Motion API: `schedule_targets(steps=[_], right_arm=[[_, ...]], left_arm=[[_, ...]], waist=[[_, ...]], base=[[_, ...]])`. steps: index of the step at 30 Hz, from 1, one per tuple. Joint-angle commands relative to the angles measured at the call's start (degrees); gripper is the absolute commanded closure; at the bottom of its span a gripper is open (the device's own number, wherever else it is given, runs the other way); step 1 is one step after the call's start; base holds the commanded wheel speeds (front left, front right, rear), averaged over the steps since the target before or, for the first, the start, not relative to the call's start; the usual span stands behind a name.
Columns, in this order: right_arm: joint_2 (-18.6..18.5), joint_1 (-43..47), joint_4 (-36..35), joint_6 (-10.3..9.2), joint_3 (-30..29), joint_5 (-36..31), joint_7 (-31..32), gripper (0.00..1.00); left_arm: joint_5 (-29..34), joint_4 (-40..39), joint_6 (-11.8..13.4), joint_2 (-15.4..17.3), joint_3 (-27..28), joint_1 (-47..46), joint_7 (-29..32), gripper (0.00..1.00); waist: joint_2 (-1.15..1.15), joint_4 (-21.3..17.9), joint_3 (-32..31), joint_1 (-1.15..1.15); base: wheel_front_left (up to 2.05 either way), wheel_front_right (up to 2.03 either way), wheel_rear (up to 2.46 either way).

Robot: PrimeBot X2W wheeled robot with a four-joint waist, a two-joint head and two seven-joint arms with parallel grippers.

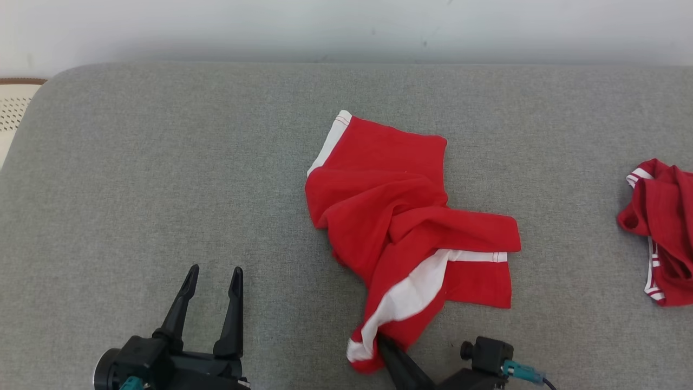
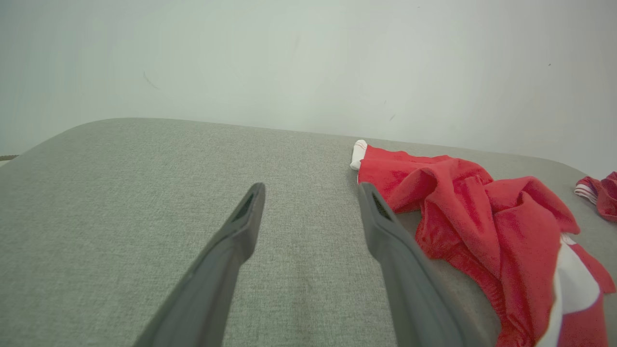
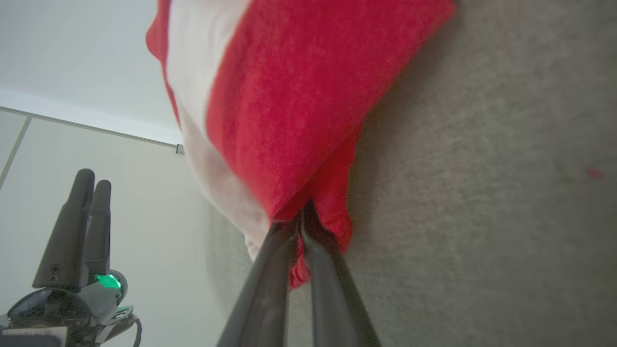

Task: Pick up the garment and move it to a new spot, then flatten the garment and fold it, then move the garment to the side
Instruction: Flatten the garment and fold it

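One corner of the red garment, crumpled between the grey cushion's middle and near edge, is pinched in the right gripper, likely for lifting, while the left gripper stands wide, free for flattening.

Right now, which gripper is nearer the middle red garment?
Right. The right gripper is shut on the near corner of the red garment; the left gripper hangs open, apart, to its left.

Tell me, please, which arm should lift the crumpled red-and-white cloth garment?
Right: the right gripper is shut on a corner of the crumpled red-and-white cloth garment; the open left gripper stands apart.
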Motion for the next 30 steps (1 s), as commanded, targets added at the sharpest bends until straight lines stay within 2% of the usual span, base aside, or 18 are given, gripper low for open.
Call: schedule_targets(steps=[1, 4, 8, 16, 23, 30], right_arm=[[-4.5, 0.8, 1.5, -0.33, -0.6, -2.3, -0.4, 0.0], [-7.1, 2.2, 1.0, -0.63, -1.6, -5.1, -0.6, 0.0], [-8.5, 4.1, -0.7, -0.63, -3.6, -7.5, -0.2, 0.0], [-10.3, 10.1, -8.2, -0.39, -13.3, -15.4, 2.4, 0.0], [-9.1, 14.0, -19.0, -0.2, -25.5, -24.2, 4.1, 0.0], [-6.3, 11.9, -27.1, -0.19, -35.2, -34.5, 2.2, 0.0]], left_arm=[[0.5, 0.3, -0.3, 0.1, 0.2, 0.2, -0.3, 0.0], [0.7, 0.3, -0.1, 0.2, 0.6, 0.9, -0.3, 0.0], [0.8, 0.4, -0.1, 0.5, 0.9, 1.1, -0.3, 0.0], [0.8, 0.0, 0.5, 1.4, 1.8, 2.0, -0.3, 0.0], [1.0, -1.1, 2.1, 1.9, 2.9, 3.1, -0.2, 0.0], [1.0, -3.3, 3.6, 1.8, 3.1, 4.3, 0.7, 0.0]], waist=[[0.0, -0.3, -0.3, 0.0], [0.0, -0.8, -0.8, 0.0], [0.0, -1.3, -1.3, 0.0], [0.0, -2.8, -2.4, 0.0], [0.0, -4.0, -3.3, 0.0], [0.0, -4.0, -4.3, 0.0]], base=[[0.0, 0.0, 0.0], [0.0, 0.0, 0.0], [0.0, 0.0, 0.0], [0.0, 0.0, 0.0], [0.0, 0.0, 0.0], [0.0, 0.0, 0.0]])
